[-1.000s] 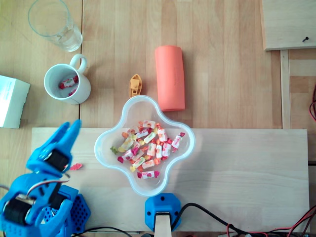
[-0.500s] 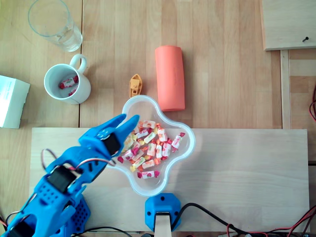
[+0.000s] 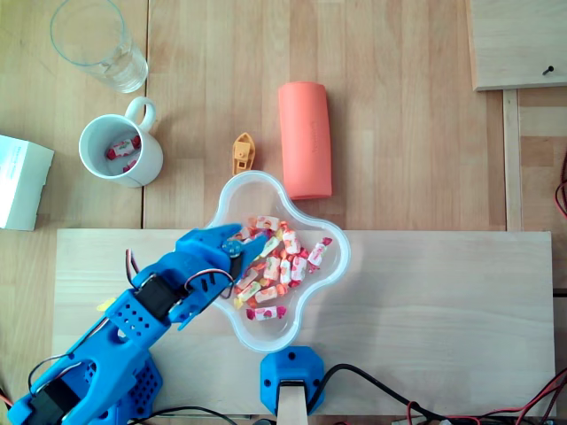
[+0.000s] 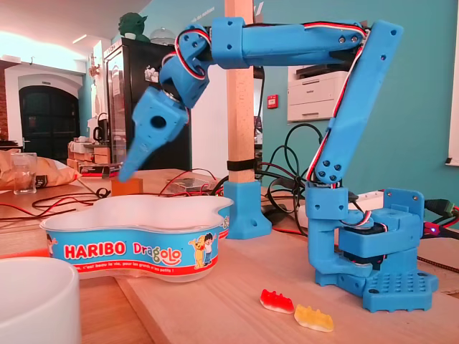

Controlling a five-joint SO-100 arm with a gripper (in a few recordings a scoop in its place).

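Wrapped sweets [image 3: 275,261] lie heaped in the middle of a clear lobed tub [image 3: 257,190], and that heap is what my jaws are nearest to. The tub sits across the far edge of the wooden board [image 3: 425,301], up and to the right of the arm's base, which I judge keeps it within easy reach.

In the overhead view the jaws hang over the tub's left lobe, with the tip at the left fringe of the heap. In the fixed view the fingertips [image 4: 130,170] point steeply down and stand above the rim of the tub [image 4: 136,247], apart from it. The bent wrist seems to be what lets them come in from above rather than across the wall. From that side they read as a single wedge, but from above they are partly open.

On the desk [image 3: 399,106], well apart to the upper left, a white mug [image 3: 120,150] stands upright with a couple of sweets in it. A glass [image 3: 96,42] stands beyond it. An orange roll [image 3: 305,140] and a small toy boat [image 3: 243,153] lie just behind the tub. Two gummy bears [image 4: 295,309] rest by the base.
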